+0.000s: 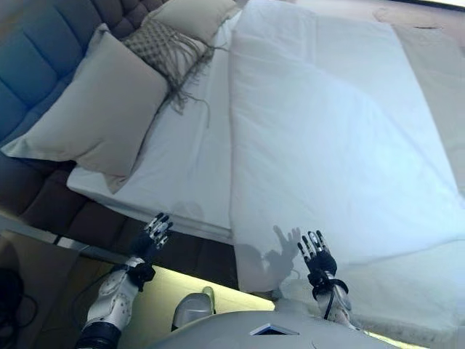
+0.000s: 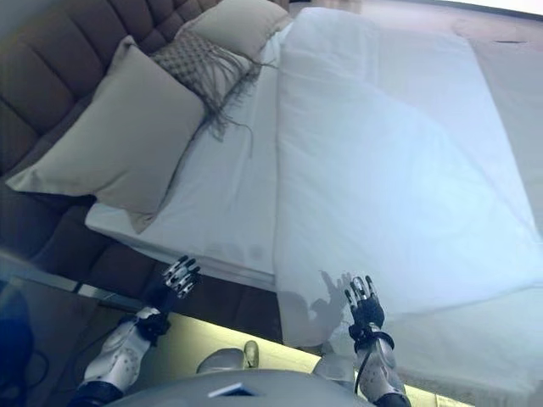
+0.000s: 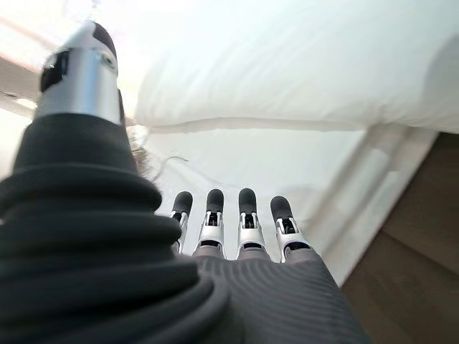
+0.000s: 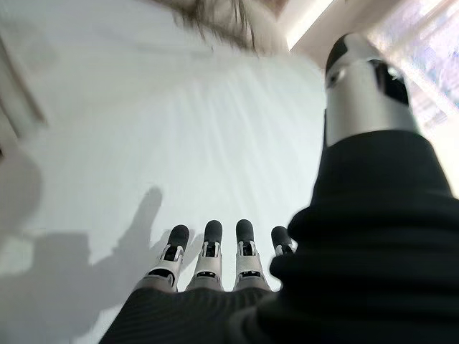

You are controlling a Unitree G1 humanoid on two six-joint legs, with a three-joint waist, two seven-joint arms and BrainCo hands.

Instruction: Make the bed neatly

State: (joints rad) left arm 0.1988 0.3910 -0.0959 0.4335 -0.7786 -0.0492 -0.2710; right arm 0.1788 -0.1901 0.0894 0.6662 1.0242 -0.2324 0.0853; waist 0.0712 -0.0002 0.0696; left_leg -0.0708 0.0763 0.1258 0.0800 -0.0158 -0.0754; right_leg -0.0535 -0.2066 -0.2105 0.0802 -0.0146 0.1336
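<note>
A white duvet [image 1: 334,138] covers most of the bed, its folded edge running down the middle beside the bare white sheet [image 1: 192,160]. A large beige pillow [image 1: 94,109], a fringed patterned cushion [image 1: 168,49] and a second beige pillow [image 1: 195,14] lean on the dark tufted headboard [image 1: 43,51]. My left hand [image 1: 154,234] is open and empty, just off the bed's near edge below the sheet. My right hand [image 1: 317,257] is open and empty over the duvet's near hanging edge. Both hands show straight fingers in the left wrist view [image 3: 229,218] and the right wrist view [image 4: 215,247].
The dark bed frame side [image 1: 109,225] runs under the sheet's near edge. A light wooden floor [image 1: 167,298] lies between me and the bed. Beige carpet [image 1: 436,65] shows beyond the bed's far side.
</note>
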